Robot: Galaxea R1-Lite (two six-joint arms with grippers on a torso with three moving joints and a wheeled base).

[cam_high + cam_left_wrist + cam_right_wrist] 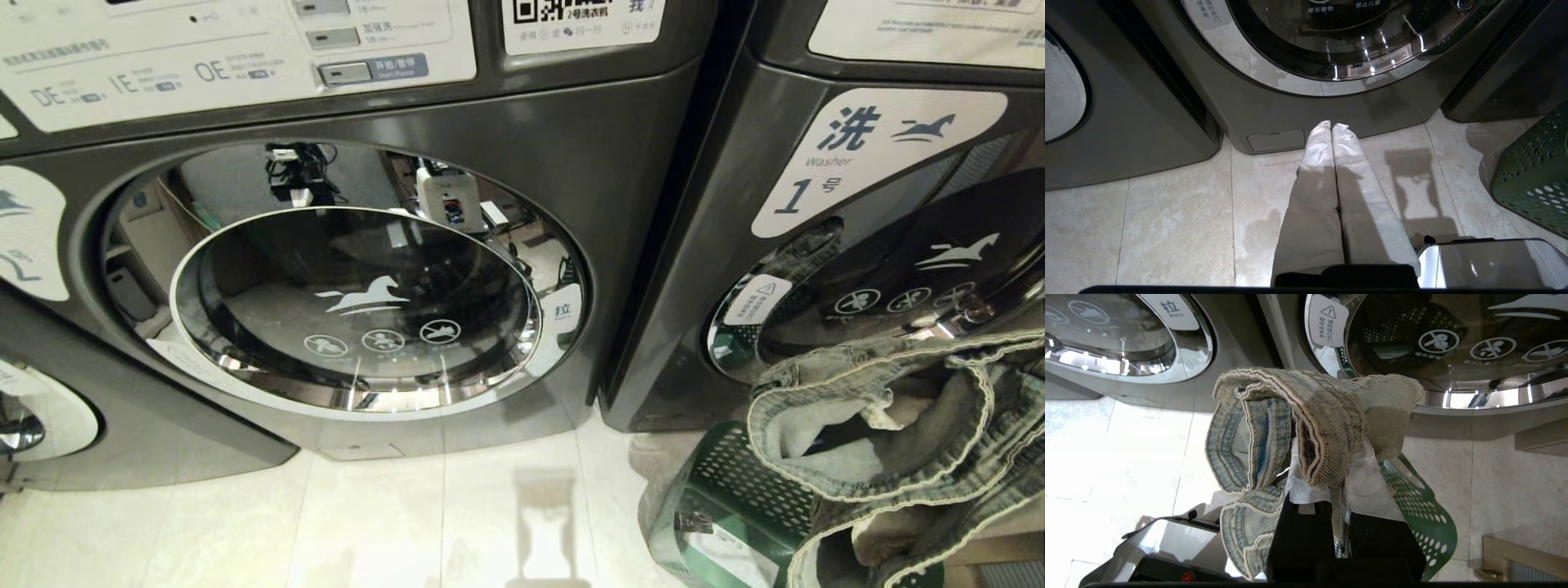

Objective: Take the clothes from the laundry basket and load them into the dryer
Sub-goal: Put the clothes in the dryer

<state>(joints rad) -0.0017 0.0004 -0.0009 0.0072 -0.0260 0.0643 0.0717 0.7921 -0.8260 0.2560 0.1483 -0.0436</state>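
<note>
One faded grey-blue denim garment (pixel 1290 428) with tan stitched hems hangs bunched, pinched in the right claw (pixel 1331 486), draping above the green perforated plastic basket (pixel 735 498) at five o'clock in the head view.

**Chrome, Denim and Pierced Plastic**

The dark grey, satin-finished metal washer cabinet (pixel 620 163) carries a glossy glass door with a mirror-bright chrome rim (pixel 359 314). The faded grey-blue denim garment (pixel 1290 428) looks coarse, with frayed tan hems. The green perforated plastic basket (pixel 735 490) is smooth. The pale floor tiles (pixel 1167 228) shine.
</note>
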